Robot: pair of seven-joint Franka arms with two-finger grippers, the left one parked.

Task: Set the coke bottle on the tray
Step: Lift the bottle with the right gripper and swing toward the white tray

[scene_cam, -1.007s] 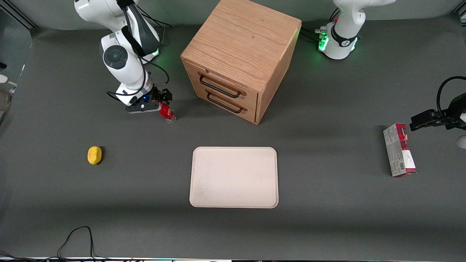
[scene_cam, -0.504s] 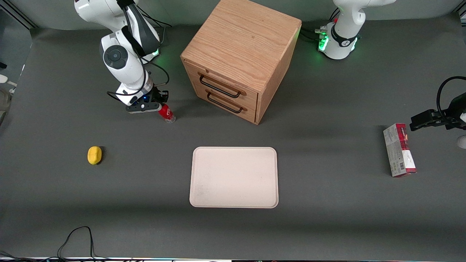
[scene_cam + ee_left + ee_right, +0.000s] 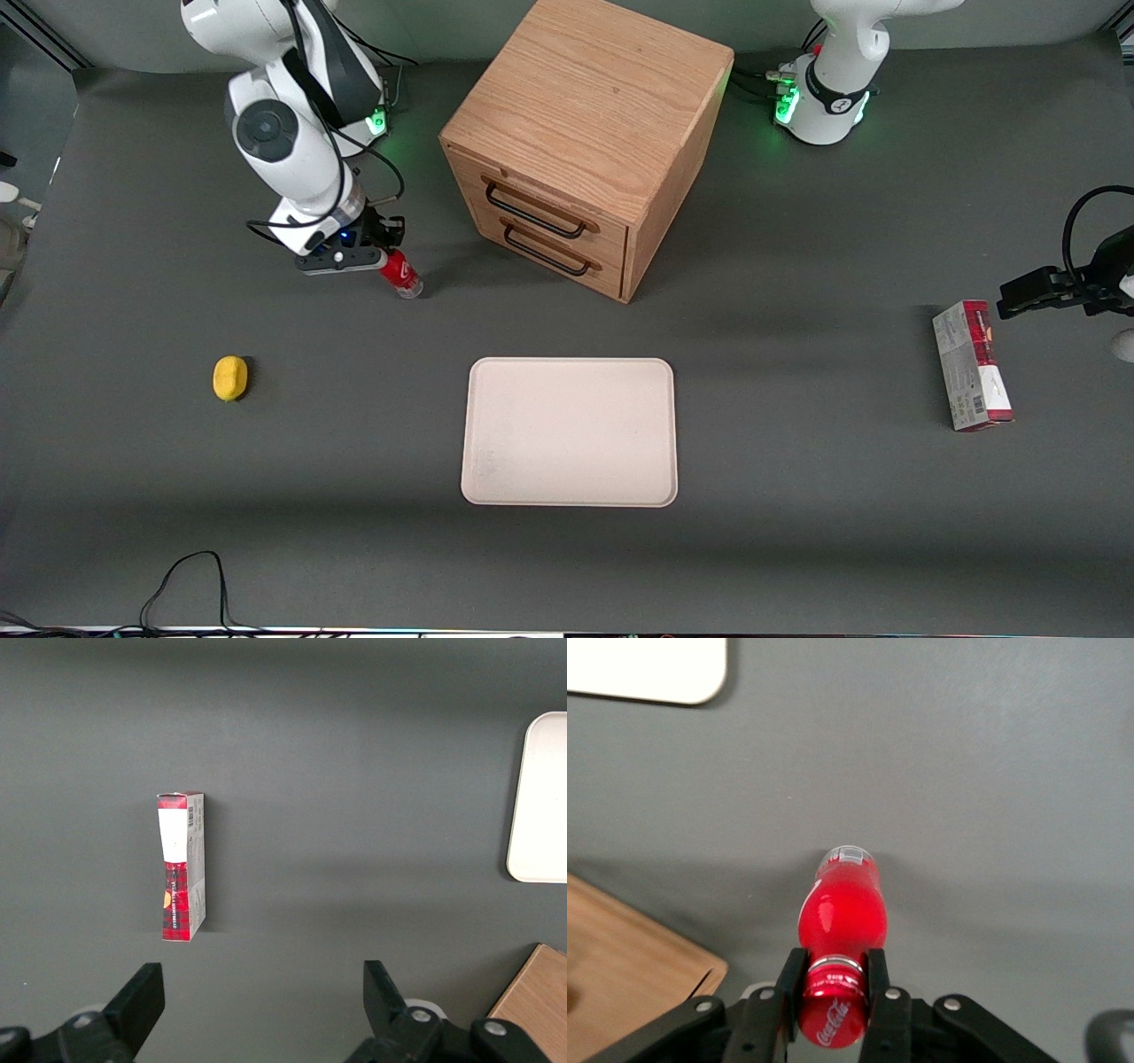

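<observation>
Gripper point(image 3: 835, 992) fingers squeeze the red cap of the coke bottle point(image 3: 842, 912). It hangs over the worktop near the back edge, toward the working arm's end, beside the wooden cabinet point(image 3: 585, 142). I cannot tell if the bottle's clear bottom touches the worktop. The bottle point(image 3: 400, 273) leans a bit. It looks small, light and hard, and its smooth sides may be slippery, so the cap is a good spot to hold. The tray point(image 3: 570, 431) lies near the middle of the worktop, closer to the front edge, well apart from the bottle.
</observation>
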